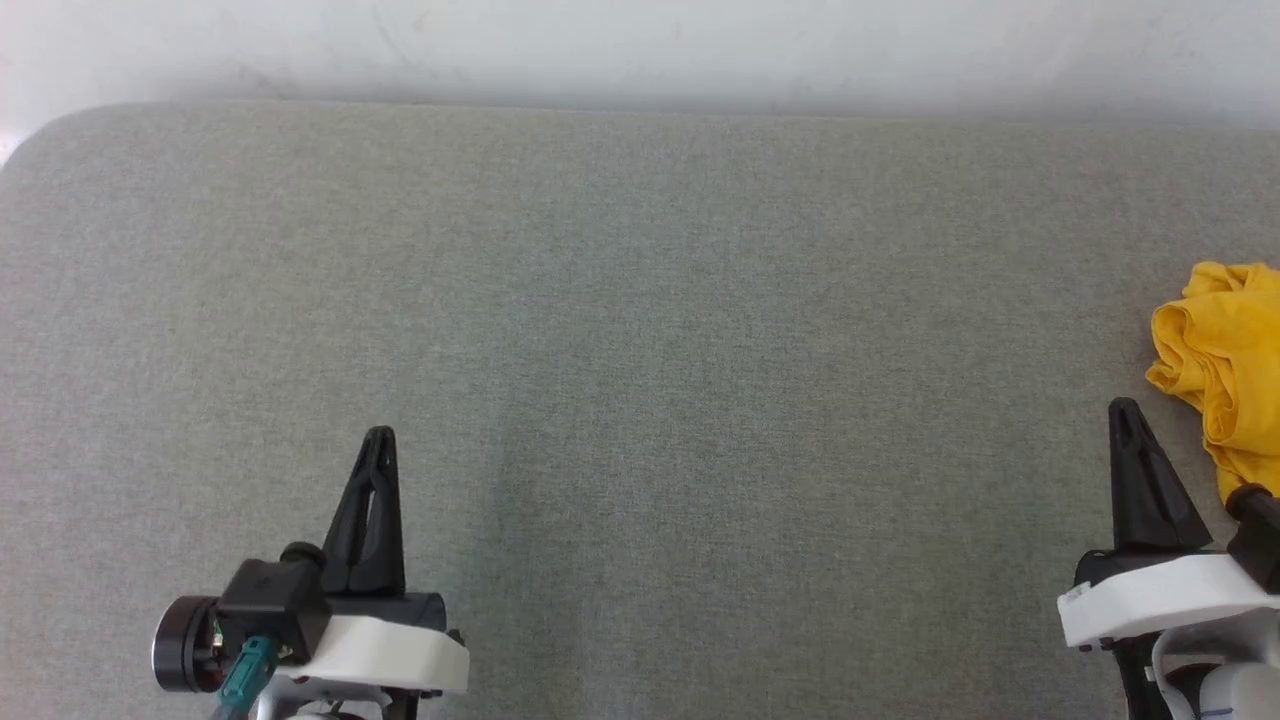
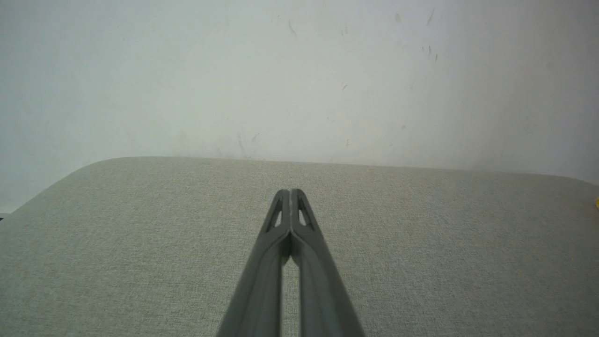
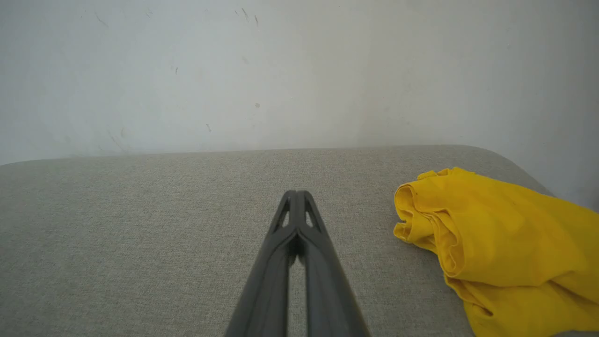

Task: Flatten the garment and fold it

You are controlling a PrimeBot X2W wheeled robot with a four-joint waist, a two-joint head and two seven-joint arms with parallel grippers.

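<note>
Two grippers hang low over a grey-green fabric-covered table (image 1: 640, 300) with rounded corners, set against a scuffed white wall (image 1: 640, 50).

Left: the left gripper (image 1: 381, 438) stands at the lower left of the head view, its two dark fingers pointing toward the wall. A black wrist camera (image 1: 262, 603) with a teal plug sits at its base. In the left wrist view its fingers (image 2: 306, 262) meet at the tips, closed on nothing, with bare fabric beneath them.

Centre: the middle of the table carries only faint creases.

Right: the right gripper (image 1: 1125, 410) stands at the lower right, likewise pointing toward the wall. Its jaws are pressed together and empty, as the right wrist view shows.

Far right: the garment (image 3: 505, 238), a bright yellow T-shirt, lies crumpled in a bunched heap just beside the right gripper, on its outer side, near the table's rounded far corner. It is clear of the fingertips. The head view's edge cuts it off.
</note>
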